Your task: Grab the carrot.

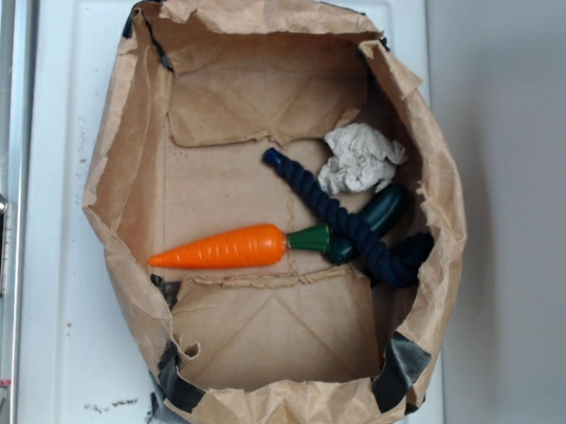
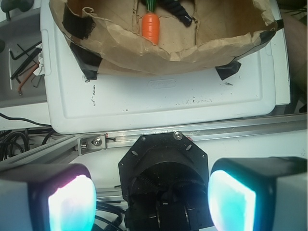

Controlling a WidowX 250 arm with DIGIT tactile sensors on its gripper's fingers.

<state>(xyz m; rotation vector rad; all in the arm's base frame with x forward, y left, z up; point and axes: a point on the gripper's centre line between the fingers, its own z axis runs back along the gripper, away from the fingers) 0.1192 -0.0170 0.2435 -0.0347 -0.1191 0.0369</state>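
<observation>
In the exterior view, carrot (image 1: 226, 248) lies flat in paper bag (image 1: 124, 166), green top touching blue rope (image 1: 344, 223); paper wad (image 1: 362, 157) beyond. Wrist view: gripper (image 2: 151, 197) spread wide, fingers (image 2: 71, 202) empty, well short of carrot (image 2: 151, 27).

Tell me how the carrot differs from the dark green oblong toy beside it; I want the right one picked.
The carrot is bright orange with a green top; the dark green toy is one dark colour throughout. The carrot tapers to a point, while the green toy is rounded. The carrot lies fully exposed; the blue rope crosses over the green toy. Both are glossy and lie inside the paper bag.
</observation>
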